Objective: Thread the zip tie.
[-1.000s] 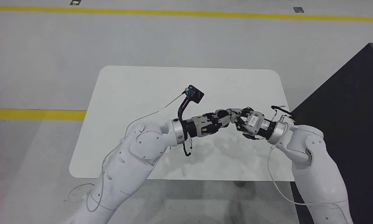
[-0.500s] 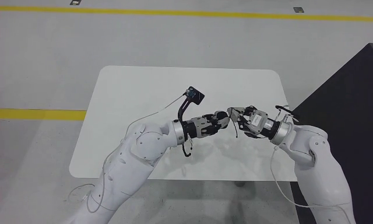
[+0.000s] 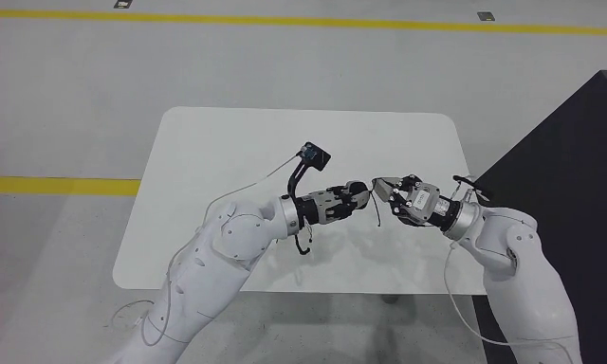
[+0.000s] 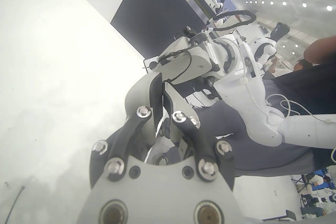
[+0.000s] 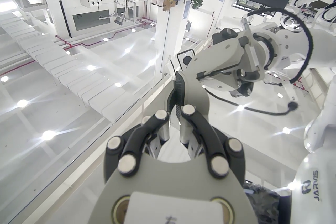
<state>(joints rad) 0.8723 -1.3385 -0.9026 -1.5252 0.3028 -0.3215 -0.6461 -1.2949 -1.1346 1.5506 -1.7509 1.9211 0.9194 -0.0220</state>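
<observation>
The black zip tie [image 3: 377, 210] hangs as a thin curved strand between my two grippers, above the middle of the white table [image 3: 237, 146]. My left gripper [image 3: 366, 189] has its fingers pressed together [image 4: 161, 79], and the tie [image 4: 187, 64] comes out beside its tips, so it looks shut on the tie. The held end is hidden behind the fingers. My right gripper [image 3: 379, 184] faces it tip to tip a short way off. Its fingers are shut [image 5: 177, 78] with the tie running into their tips. In the right wrist view the tie [image 5: 262, 110] runs under the left gripper to a small knob at its free end.
A tall dark panel [image 3: 569, 155] stands close to the table's right side, beside the right arm. A short thin black strip [image 4: 14, 198] lies on the tabletop near the left arm. Yellow lines [image 3: 285, 21] cross the floor beyond the table.
The grippers were touching tip to tip a second ago. The right gripper has since drawn back to the right, opening a small gap, and the tie now hangs in it.
</observation>
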